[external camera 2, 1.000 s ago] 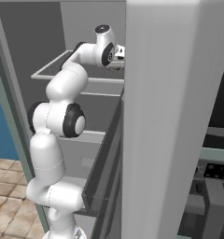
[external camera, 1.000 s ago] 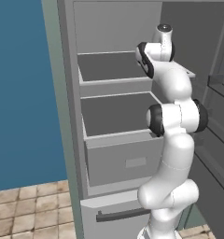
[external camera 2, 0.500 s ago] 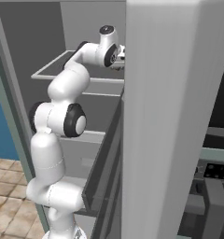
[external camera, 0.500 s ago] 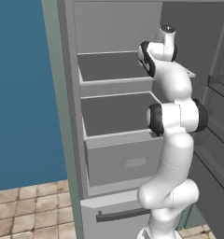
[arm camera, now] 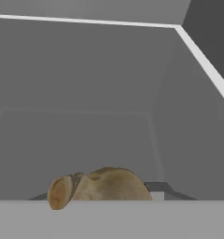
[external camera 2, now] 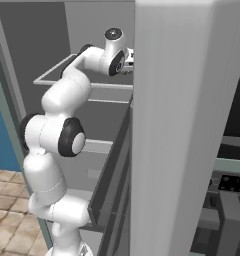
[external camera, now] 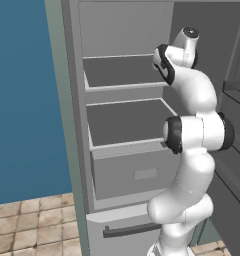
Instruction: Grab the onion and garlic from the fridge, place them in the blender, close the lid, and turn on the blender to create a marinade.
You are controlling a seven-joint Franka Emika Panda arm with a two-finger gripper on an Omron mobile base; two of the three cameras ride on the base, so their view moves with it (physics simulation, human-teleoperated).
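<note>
Reaching into tall grey fridge (external camera: 72,125) at upper flat grey shelf (external camera: 123,86), two-finger gripper (external camera 2: 127,61) holding small tan-brown rounded garlic lump (arm camera: 102,186) between the tips, long axis crosswise in hand view.

The arm (external camera: 192,135) is glossy white, built of rounded tubular links with black rings at the joints and a dark round cap on its topmost joint.
</note>
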